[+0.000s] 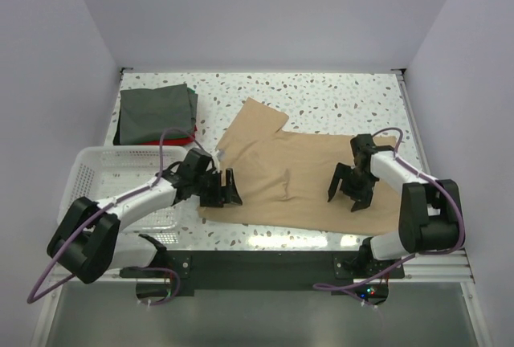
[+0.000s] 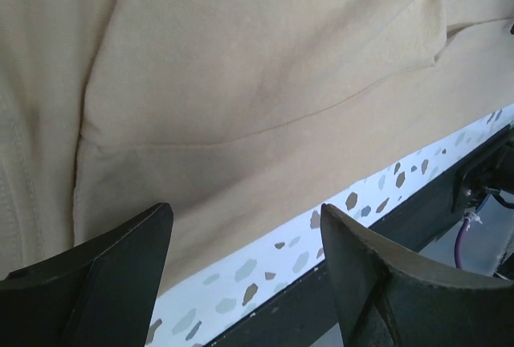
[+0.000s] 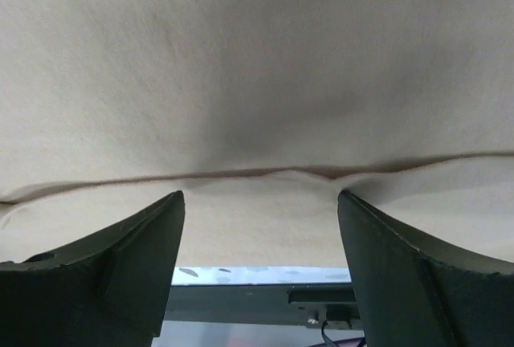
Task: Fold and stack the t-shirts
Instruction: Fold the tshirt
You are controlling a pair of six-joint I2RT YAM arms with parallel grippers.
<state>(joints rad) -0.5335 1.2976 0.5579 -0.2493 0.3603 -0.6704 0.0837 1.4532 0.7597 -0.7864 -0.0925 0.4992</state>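
Currently the tan shirt (image 1: 297,178) lies spread across the middle of the speckled table (image 1: 321,94), one sleeve pointing to the far left, with some creases. The left gripper (image 1: 221,194) is at the shirt's near left edge, jaws wide apart with nothing between them; its wrist view shows cloth and the table's near edge between the fingers (image 2: 120,259). The right gripper (image 1: 347,196) is over the shirt's right part, also spread wide and holding nothing. Contact with the cloth cannot be told. The folded dark grey-green shirt (image 1: 157,110) sits at the far left corner on a red shirt (image 1: 183,134). A white basket (image 1: 88,166) stands near left.
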